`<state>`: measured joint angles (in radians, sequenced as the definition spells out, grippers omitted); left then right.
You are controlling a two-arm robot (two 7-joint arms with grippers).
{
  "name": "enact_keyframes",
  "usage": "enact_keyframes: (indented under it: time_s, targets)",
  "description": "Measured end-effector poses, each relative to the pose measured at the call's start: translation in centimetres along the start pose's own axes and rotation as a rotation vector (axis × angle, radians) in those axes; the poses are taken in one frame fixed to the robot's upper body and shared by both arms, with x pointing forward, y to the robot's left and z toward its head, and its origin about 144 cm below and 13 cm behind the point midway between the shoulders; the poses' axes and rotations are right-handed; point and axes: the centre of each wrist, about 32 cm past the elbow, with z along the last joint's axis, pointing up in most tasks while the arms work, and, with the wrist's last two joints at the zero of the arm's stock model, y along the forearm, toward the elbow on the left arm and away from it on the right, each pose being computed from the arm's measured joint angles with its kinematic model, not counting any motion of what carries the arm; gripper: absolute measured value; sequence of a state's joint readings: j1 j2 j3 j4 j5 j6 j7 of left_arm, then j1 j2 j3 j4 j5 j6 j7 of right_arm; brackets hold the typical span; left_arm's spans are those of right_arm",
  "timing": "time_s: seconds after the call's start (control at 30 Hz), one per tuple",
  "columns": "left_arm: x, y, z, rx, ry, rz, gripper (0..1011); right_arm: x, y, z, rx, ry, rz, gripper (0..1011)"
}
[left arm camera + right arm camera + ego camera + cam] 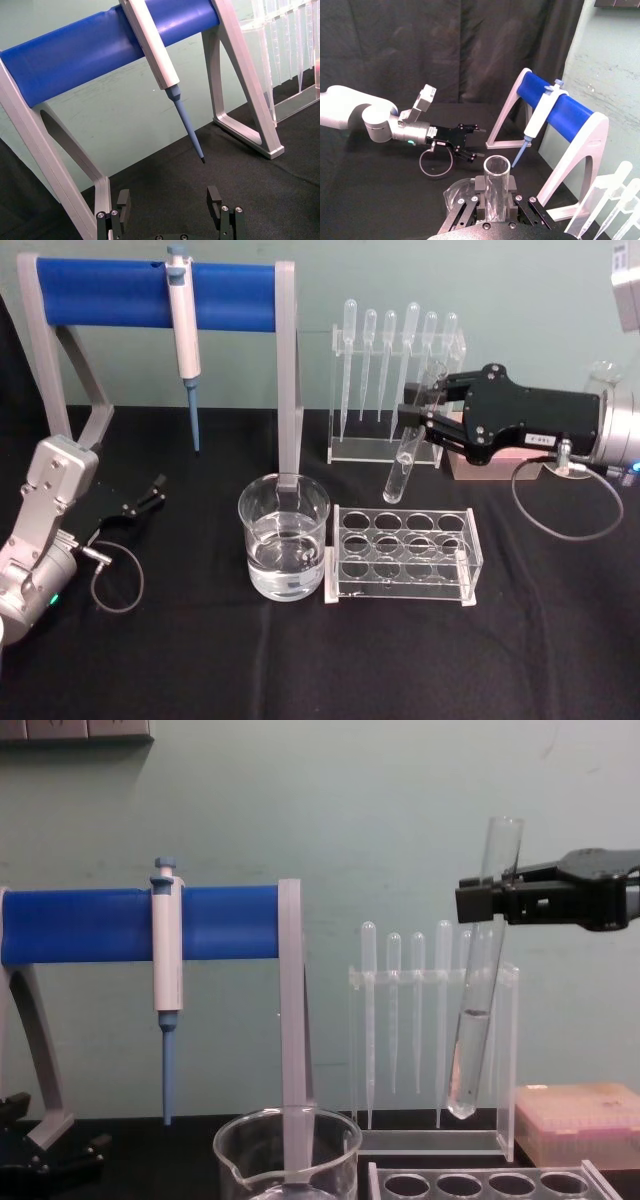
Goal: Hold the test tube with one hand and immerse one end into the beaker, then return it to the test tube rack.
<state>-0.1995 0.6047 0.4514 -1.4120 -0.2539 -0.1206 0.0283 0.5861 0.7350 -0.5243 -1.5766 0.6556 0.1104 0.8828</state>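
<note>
The test tube [405, 445] hangs tilted in the air, its rounded bottom down, above the back edge of the clear tube rack [404, 555]. My right gripper [418, 418] is shut on its upper part, just below the open rim. From the chest the test tube [476, 1005] stands clear of the beaker [288, 1155], up and to its right, with the right gripper [487, 901] shut near its top. The beaker [284, 537] holds clear liquid and stands left of the rack. The tube's rim [496, 172] shows between the fingers of the right gripper [496, 199]. My left gripper [150, 492] rests open at the far left.
A white-and-blue pipettor [184, 335] hangs on a blue-barred stand [120, 292] behind the beaker. A clear holder with several bulb pipettes [395, 370] stands at the back, with a pink box [580, 1120] to its right. The open left gripper [169, 204] faces the stand.
</note>
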Motion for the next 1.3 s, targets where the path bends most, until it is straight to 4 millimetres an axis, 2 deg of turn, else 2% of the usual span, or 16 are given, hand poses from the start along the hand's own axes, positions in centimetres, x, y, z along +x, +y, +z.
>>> enact_keyframes:
  time_s: [0.23,1.3]
  targets:
    - [0.0,0.0,0.0,0.0,0.0,0.0,1000,0.29,0.18,0.7,-0.008,-0.009,0.003,236]
    - [0.0,0.0,0.0,0.0,0.0,0.0,1000,0.33,0.19,0.63,-0.007,-0.009,0.003,236]
